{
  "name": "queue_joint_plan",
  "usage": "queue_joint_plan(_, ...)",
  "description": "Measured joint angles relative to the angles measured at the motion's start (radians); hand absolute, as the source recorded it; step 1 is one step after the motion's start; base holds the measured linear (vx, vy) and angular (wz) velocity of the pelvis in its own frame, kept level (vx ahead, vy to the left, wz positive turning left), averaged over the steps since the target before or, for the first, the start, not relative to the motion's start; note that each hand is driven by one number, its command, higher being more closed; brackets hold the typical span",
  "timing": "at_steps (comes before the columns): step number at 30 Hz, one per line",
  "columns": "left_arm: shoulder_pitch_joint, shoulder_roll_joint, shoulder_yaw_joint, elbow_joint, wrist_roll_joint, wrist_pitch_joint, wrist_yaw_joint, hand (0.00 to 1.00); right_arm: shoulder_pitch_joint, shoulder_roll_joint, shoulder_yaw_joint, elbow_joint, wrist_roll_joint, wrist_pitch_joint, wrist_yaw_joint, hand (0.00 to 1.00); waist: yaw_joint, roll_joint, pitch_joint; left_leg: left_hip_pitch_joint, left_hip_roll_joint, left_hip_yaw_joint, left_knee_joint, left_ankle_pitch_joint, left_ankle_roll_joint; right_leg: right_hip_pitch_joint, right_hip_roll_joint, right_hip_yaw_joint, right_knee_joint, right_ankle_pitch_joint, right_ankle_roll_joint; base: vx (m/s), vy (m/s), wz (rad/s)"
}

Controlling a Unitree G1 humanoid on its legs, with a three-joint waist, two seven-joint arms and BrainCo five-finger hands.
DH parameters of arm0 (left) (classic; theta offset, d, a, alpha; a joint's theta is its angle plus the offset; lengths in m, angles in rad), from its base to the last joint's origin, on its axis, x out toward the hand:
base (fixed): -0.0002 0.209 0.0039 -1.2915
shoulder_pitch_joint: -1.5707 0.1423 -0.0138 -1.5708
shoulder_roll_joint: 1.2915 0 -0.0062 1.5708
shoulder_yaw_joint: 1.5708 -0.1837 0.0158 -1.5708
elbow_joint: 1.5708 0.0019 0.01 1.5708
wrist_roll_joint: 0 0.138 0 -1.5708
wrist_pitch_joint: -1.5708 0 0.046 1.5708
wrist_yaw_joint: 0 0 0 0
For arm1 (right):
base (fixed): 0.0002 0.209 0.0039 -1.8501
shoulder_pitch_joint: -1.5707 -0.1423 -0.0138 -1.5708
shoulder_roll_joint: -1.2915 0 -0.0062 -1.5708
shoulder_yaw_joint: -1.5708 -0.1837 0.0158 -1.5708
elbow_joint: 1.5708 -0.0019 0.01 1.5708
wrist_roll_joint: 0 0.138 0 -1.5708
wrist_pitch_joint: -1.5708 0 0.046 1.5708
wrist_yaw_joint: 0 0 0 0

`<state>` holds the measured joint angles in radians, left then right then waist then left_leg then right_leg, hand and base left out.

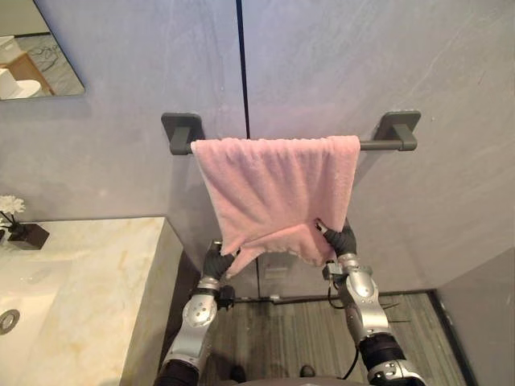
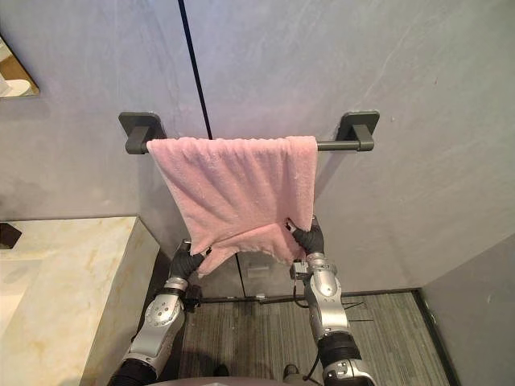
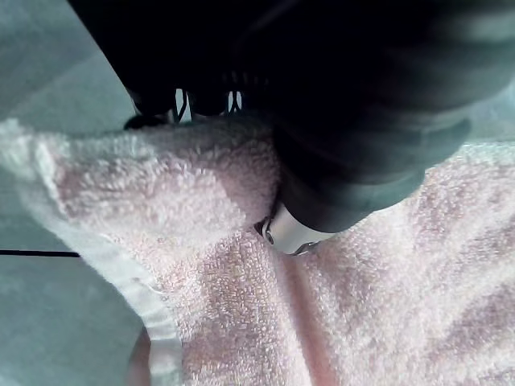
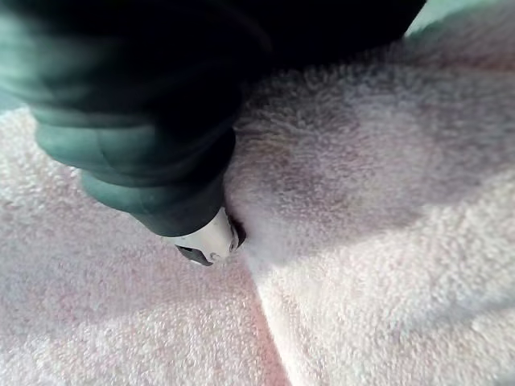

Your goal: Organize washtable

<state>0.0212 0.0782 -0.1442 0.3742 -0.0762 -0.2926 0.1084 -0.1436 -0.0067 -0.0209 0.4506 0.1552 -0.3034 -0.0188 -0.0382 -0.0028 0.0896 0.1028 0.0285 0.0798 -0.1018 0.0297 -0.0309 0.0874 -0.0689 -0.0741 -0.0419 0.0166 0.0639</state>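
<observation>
Our left hand [image 1: 216,261] and right hand [image 1: 342,240] are pinching the pink towel [image 1: 273,189] by its lower corners; we are judging it soft, limp.

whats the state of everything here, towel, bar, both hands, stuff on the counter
pink towel: draped over the bar, lower edge bunched where the hands hold it
towel bar: fixed to the wall, its right end bare
left hand: fingers shut on the towel's lower left corner
right hand: fingers shut on the towel's lower right edge
flower pot: upright on the counter
</observation>
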Motion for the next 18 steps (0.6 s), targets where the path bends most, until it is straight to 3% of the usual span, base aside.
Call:
queue_joint_plan(6,0.012,-0.001,0.018,0.0,-0.028,0.003,0.008,0.0,0.018,0.0,-0.023,0.007,0.0,0.002,-0.042,0.0,-0.001,-0.004,0.002,0.008,0.0,0.0,-0.001,0.0,-0.001,0.02,-0.001,-0.007,-0.02,0.0,0.0,-0.01,-0.01,0.03)
queue_joint_plan(13,0.057,-0.009,0.071,0.0,-0.088,0.015,0.036,0.0,0.106,0.011,-0.113,0.057,-0.008,0.075,-0.124,0.0,-0.001,-0.007,0.006,0.009,0.004,0.001,0.005,-0.001,-0.002,0.03,0.0,-0.008,-0.033,0.0,0.0,0.0,-0.013,0.03)
queue_joint_plan(18,0.076,0.008,0.156,-0.002,-0.113,0.015,0.058,0.0,0.156,-0.016,-0.177,0.055,0.004,0.079,-0.156,0.0,-0.004,-0.008,0.006,0.014,0.007,0.002,0.005,-0.001,-0.002,0.031,0.0,-0.008,-0.032,0.003,-0.001,-0.04,-0.028,-0.04)
